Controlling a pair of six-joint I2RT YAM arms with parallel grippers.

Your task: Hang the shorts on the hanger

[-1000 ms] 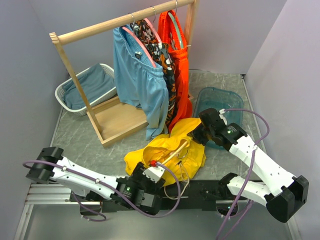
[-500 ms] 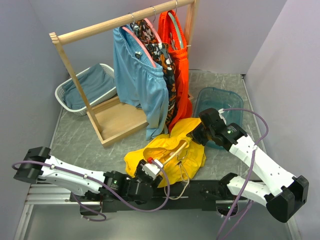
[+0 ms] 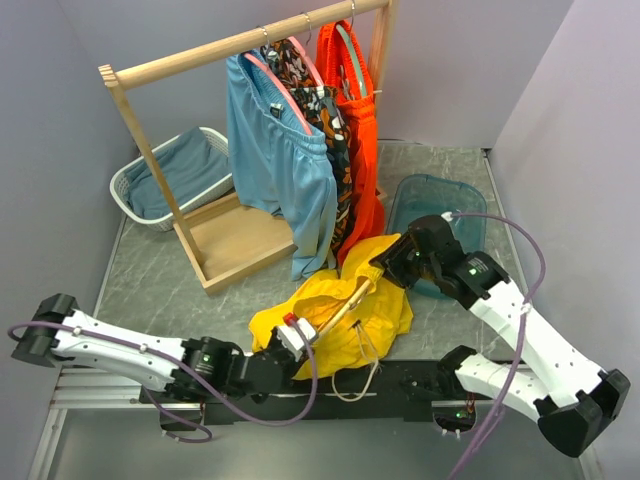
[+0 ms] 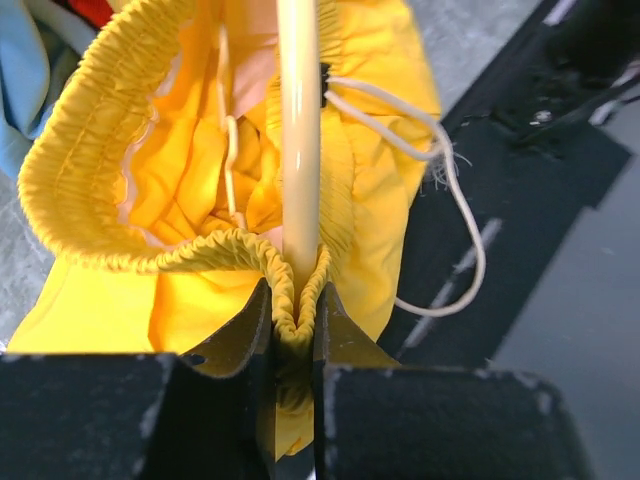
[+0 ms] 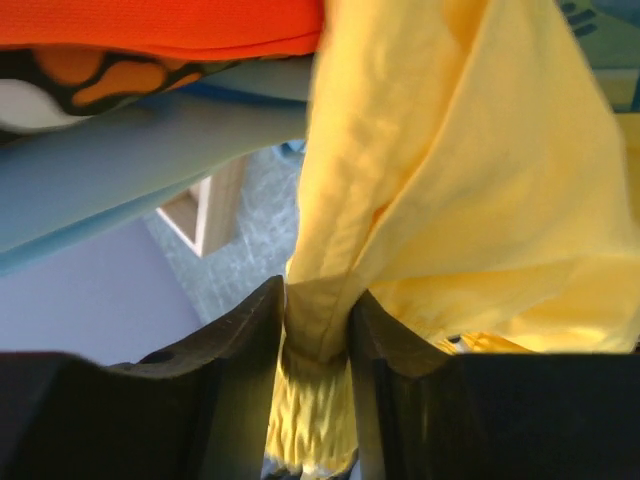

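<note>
The yellow shorts [image 3: 350, 325] lie crumpled on the table near the front edge, with the waistband open and the white drawstring [image 3: 368, 378] trailing forward. The pale wooden hanger [image 3: 347, 298] lies across them, its bar [image 4: 298, 130] running into the waistband opening. At the near end, my left gripper [image 3: 292, 343] is shut on a fold of the elastic waistband [image 4: 293, 320], right where the bar ends. At the far end, my right gripper [image 3: 386, 266] has a bunched fold of the shorts [image 5: 470, 180] pressed between its jaws [image 5: 318, 320], which stand moderately apart.
A wooden clothes rack [image 3: 240, 45] stands at the back, its base board [image 3: 240, 245] on the table. Light blue shorts [image 3: 280, 160], a patterned garment and orange shorts [image 3: 355, 110] hang on it. A white basket [image 3: 135, 180] sits far left, a teal tub [image 3: 440, 205] to the right.
My left gripper has closed onto the waistband and its arm has drawn back to the left, the fingers slightly higher. My right gripper has shifted slightly left, its jaws a little wider around the fabric.
</note>
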